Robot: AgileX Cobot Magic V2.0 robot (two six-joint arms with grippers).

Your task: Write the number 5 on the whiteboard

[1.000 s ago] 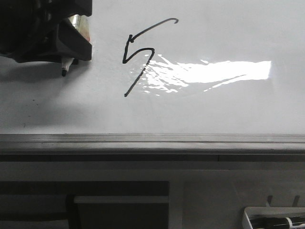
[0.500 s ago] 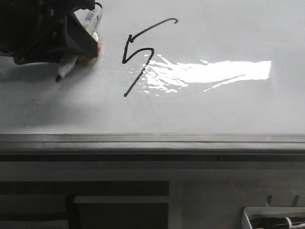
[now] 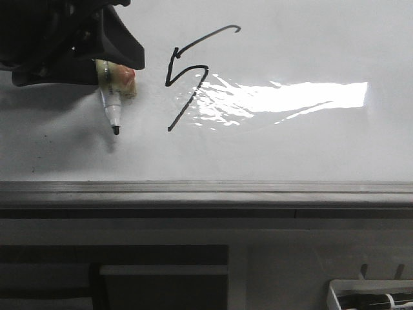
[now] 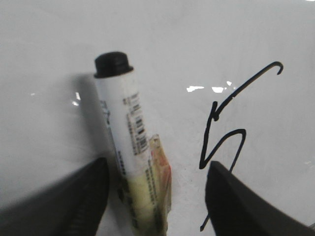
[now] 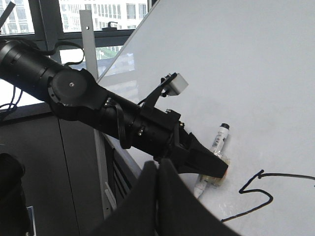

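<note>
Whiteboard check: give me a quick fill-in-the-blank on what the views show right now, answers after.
1. The figure drawn on the whiteboard is the number ____.
2. The marker lies on the board to the ____ of the number 5 in the front view.
3. In the left wrist view, the left end effector is ____, its fingers apart from the marker.
4. The right end effector is ____.

Answers: 5; left; open; shut

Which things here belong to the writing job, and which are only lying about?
Belong to the job:
number 5
whiteboard
marker
left gripper, around the marker

Lying about:
tray with a pen, below the board
</note>
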